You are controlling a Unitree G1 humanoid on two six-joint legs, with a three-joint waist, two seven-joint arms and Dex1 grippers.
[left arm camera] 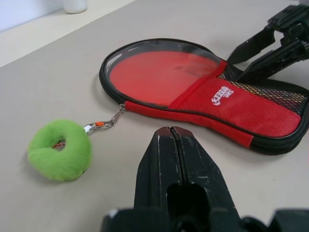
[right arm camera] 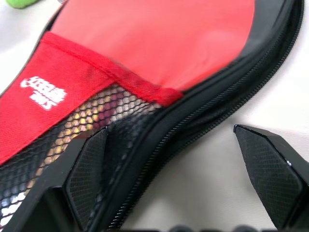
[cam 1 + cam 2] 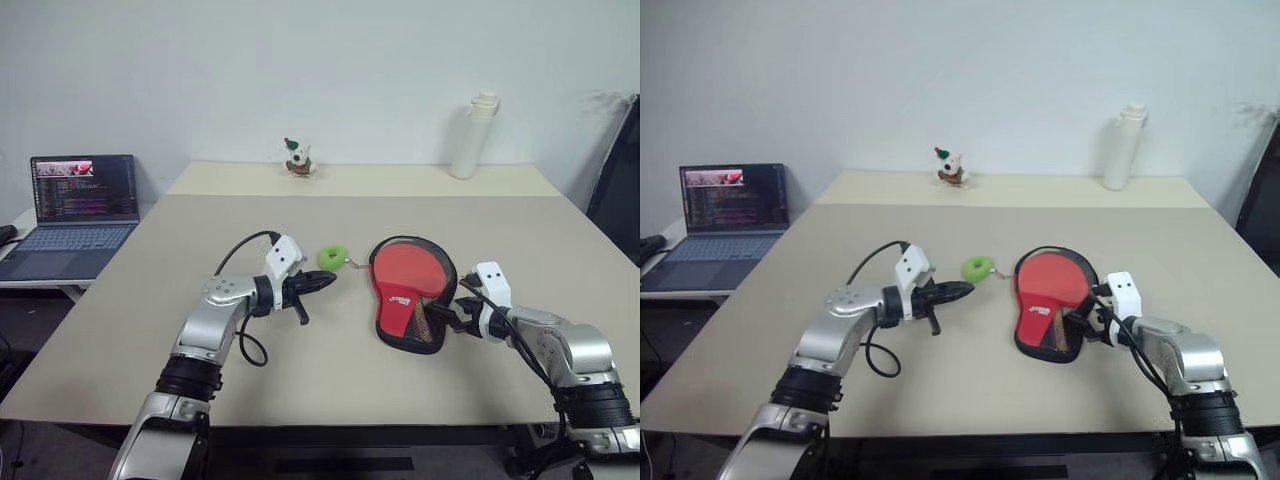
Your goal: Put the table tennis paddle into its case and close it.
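right gripper [image 3: 447, 316] spread wide at the case's narrow end, one finger on the mesh, one outside the zipper rim, likely to pin it | left gripper [image 3: 322, 284] clenched, empty, just short of green ring pull [image 3: 333, 257] | table tennis paddle [image 1: 159, 75] inside case [image 1: 241, 108], flat on table [image 3: 200, 230] | zip looks shut.

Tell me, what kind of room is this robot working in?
Probably an office or lab workroom, not a home. Plain beige tables stand against a bare white wall, an open laptop shows what looks like code, and a white bottle and a small toy figure sit on the far table.
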